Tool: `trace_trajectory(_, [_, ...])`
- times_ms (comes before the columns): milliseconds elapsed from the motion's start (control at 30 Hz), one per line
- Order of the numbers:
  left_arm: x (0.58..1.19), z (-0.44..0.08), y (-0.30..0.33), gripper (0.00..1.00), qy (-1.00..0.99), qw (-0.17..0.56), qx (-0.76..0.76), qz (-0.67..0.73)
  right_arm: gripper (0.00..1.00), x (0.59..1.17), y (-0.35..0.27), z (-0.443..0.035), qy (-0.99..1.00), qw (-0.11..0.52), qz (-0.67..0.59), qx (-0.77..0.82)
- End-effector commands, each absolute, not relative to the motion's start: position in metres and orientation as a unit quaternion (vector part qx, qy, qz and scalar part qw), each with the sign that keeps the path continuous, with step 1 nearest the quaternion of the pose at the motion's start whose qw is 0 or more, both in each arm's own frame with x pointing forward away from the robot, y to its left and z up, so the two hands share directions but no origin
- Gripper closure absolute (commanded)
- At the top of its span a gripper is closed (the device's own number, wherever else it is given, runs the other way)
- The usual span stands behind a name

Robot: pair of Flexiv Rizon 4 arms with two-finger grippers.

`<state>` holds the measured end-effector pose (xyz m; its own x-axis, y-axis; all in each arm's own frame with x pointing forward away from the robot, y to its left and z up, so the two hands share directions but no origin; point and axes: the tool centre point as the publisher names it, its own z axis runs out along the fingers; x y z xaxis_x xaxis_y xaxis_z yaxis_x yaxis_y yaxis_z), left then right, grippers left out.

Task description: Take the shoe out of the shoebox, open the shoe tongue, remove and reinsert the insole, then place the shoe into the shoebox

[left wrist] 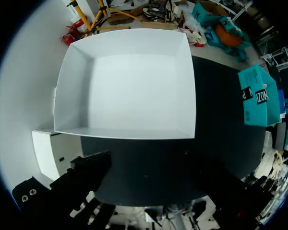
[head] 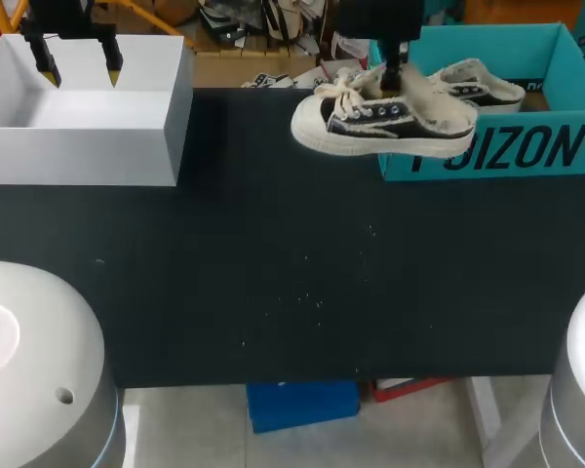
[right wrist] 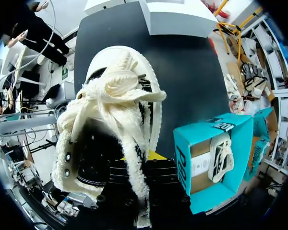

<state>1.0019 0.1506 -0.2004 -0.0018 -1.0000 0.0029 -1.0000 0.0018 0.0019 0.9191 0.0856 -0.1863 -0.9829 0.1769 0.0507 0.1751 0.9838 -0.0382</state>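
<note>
Head view: shoe, likely light and soft, aloft left of teal shoebox; right tool clamped on its side. Left tool spread above white box.
Left wrist: white box ahead.
Right wrist: side by the opening judged best hold; laces floppy.

The right hand is cut off by the upper edge, at 12 o'clock of the lifted shoe. Its tips sink out of sight into the shoe's opening. From its wrist, only a yellow sliver of one fingertip shows under the shoe. A second shoe, at 3 o'clock, is half hidden behind the first. The teal shoebox runs off the edge, its print partly covered. The left hand shows only dark fingers from its own wrist.
</note>
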Motion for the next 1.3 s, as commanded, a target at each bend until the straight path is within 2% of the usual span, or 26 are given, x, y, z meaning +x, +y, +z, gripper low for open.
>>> trace_trajectory(33, [1.001, -0.200, 0.150, 0.00, -0.707, 0.001, 0.707, -0.001, 1.00, 0.884, 0.125, -0.210, -0.997, -0.025, 0.016, -0.074])
trace_trajectory(367, [1.001, -0.200, 0.150, 0.00, -0.707, 0.001, 0.707, -0.001, 1.00, 0.864, 0.194, -0.275, -1.000, -0.012, -0.013, -0.015])
trace_trajectory(867, [1.001, -0.200, 0.150, 0.00, -0.707, 0.001, 0.707, -0.001, 1.00, 0.860, 0.255, -0.349, -0.998, 0.008, -0.028, 0.058])
trace_trajectory(1300, [1.001, -0.200, 0.150, 0.00, -0.707, 0.001, 0.707, -0.001, 1.00, 0.864, 0.262, -0.395, -0.999, 0.015, -0.010, 0.028])
